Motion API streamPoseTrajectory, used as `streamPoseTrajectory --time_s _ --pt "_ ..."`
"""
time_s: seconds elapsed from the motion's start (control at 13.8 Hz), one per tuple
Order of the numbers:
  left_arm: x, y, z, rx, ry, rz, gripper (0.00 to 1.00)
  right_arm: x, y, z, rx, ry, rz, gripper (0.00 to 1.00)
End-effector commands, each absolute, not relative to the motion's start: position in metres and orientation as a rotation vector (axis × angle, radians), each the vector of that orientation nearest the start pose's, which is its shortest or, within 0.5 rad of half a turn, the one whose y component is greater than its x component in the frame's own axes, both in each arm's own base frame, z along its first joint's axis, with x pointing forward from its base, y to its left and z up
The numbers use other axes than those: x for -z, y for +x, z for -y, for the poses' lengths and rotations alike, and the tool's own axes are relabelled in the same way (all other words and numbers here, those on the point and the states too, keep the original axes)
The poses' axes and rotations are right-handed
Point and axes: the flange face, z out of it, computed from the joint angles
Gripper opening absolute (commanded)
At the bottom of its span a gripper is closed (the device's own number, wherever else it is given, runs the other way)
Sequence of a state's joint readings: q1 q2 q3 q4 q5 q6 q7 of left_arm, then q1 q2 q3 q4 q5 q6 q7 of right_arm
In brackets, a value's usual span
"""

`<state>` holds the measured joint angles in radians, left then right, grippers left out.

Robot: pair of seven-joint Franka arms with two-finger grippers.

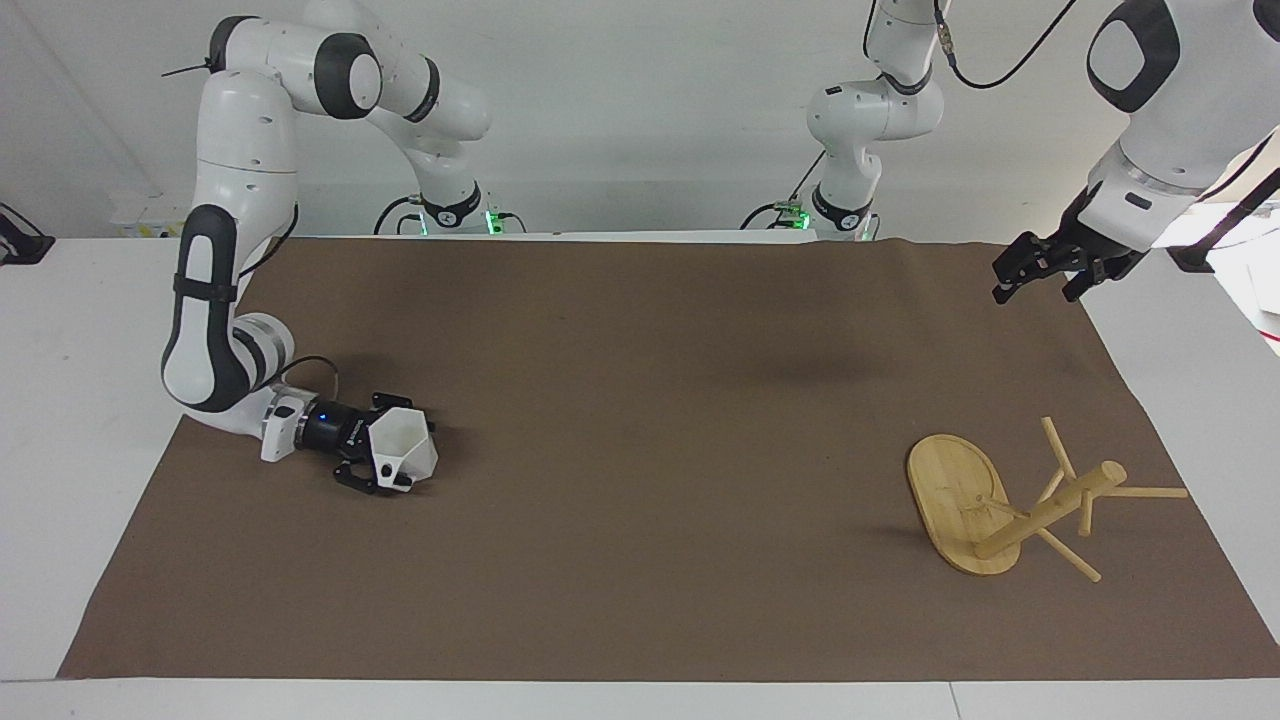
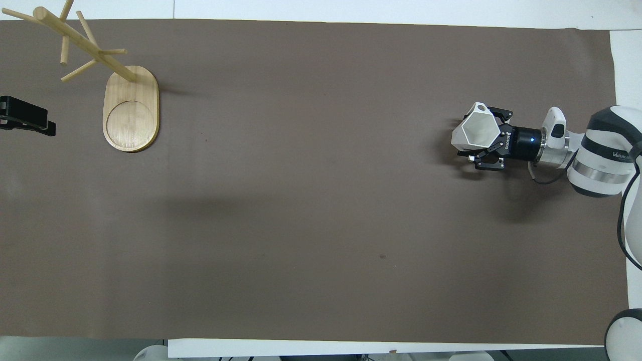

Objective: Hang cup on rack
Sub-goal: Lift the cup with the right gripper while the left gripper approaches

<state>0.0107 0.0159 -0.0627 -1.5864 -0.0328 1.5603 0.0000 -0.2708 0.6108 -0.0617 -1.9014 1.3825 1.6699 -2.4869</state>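
The white faceted cup (image 1: 408, 447) lies tilted on the brown mat at the right arm's end of the table, its open rim turned up; it also shows in the overhead view (image 2: 475, 129). My right gripper (image 1: 388, 458) lies low and level at the mat, open, with its fingers on either side of the cup; it also shows in the overhead view (image 2: 479, 136). The bamboo rack (image 1: 1040, 505) stands upright at the left arm's end on its oval base (image 2: 131, 108). My left gripper (image 1: 1035, 282) waits open in the air over the mat's left end by the rack.
The brown mat (image 1: 640, 450) covers most of the white table. The left gripper's black tip (image 2: 25, 119) shows at the overhead view's edge beside the rack's base. Nothing else stands on the mat.
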Motion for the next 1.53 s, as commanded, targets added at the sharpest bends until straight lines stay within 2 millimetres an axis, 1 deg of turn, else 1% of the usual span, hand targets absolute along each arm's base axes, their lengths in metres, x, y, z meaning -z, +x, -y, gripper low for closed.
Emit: streamPoseTrajectory --time_s 0.0,0.07,0.15,0.22,0.29,0.36,0.44,0.51,0.58,0.65,0.73,0.8,0.87,0.95,1.02,1.09,1.16,1.24,1.31,1.45 --pt "-0.609 0.554 0.030 -0.072 -3.181 -0.073 1.00 -0.205 0.591 0.089 1.247 -1.556 1.255 0.31" --pt "-0.609 0.554 0.030 -0.068 -3.181 -0.068 1.00 -0.229 0.599 0.069 1.252 -1.526 1.305 0.24" --pt "-0.610 0.553 0.035 -0.065 -3.181 -0.077 1.00 -0.250 0.608 0.060 1.242 -1.545 1.329 0.24" --pt "-0.609 0.550 0.039 -0.095 -3.179 -0.095 1.00 -0.269 0.613 0.037 1.203 -1.560 1.330 0.24" --pt "-0.606 0.544 0.040 -0.165 -3.172 -0.104 1.00 -0.277 0.616 0.013 1.160 -1.562 1.316 0.24" --pt "-0.604 0.540 0.045 -0.192 -3.169 -0.121 1.00 -0.287 0.619 -0.017 1.116 -1.559 1.287 0.24" --pt "-0.606 0.541 0.056 -0.174 -3.168 -0.138 1.00 -0.302 0.626 -0.046 1.084 -1.550 1.264 0.24" --pt "-0.605 0.539 0.066 -0.179 -3.168 -0.155 1.00 -0.311 0.628 -0.073 1.053 -1.535 1.248 0.25" --pt "-0.605 0.535 0.094 -0.173 -3.165 -0.126 1.00 -0.319 0.630 -0.099 1.045 -1.543 1.221 0.25" --pt "-0.605 0.534 0.124 -0.128 -3.168 -0.011 1.00 -0.327 0.631 -0.118 1.062 -1.566 1.226 0.27" --pt "-0.602 0.531 0.156 -0.071 -3.179 0.066 1.00 -0.329 0.631 -0.136 1.068 -1.585 1.237 0.27" --pt "-0.605 0.522 0.197 -0.021 -3.208 0.108 1.00 -0.336 0.630 -0.159 1.073 -1.588 1.230 0.27" --pt "-0.604 0.519 0.227 0.022 -3.224 0.205 1.00 -0.344 0.627 -0.184 1.075 -1.589 1.214 0.27" --pt "-0.610 0.515 0.257 0.099 -3.261 0.249 1.00 -0.357 0.623 -0.206 1.089 -1.611 1.225 0.27" --pt "-0.606 0.515 0.289 0.116 -3.306 0.293 1.00 -0.371 0.616 -0.227 1.102 -1.637 1.246 0.27" --pt "-0.606 0.523 0.312 0.110 -3.337 0.373 1.00 -0.381 0.609 -0.242 1.109 -1.652 1.260 0.27" --pt "-0.600 0.531 0.337 0.093 -3.342 0.423 1.00 -0.389 0.602 -0.256 1.110 -1.654 1.271 0.28" --pt "-0.592 0.533 0.366 0.073 -3.339 0.432 1.00 -0.395 0.597 -0.265 1.105 -1.675 1.262 0.28" --pt "-0.587 0.534 0.385 0.065 -3.341 0.422 1.00 -0.399 0.593 -0.271 1.111 -1.683 1.270 0.28" --pt "-0.581 0.534 0.391 0.055 -3.341 0.412 1.00 -0.397 0.589 -0.272 1.106 -1.684 1.276 0.28"
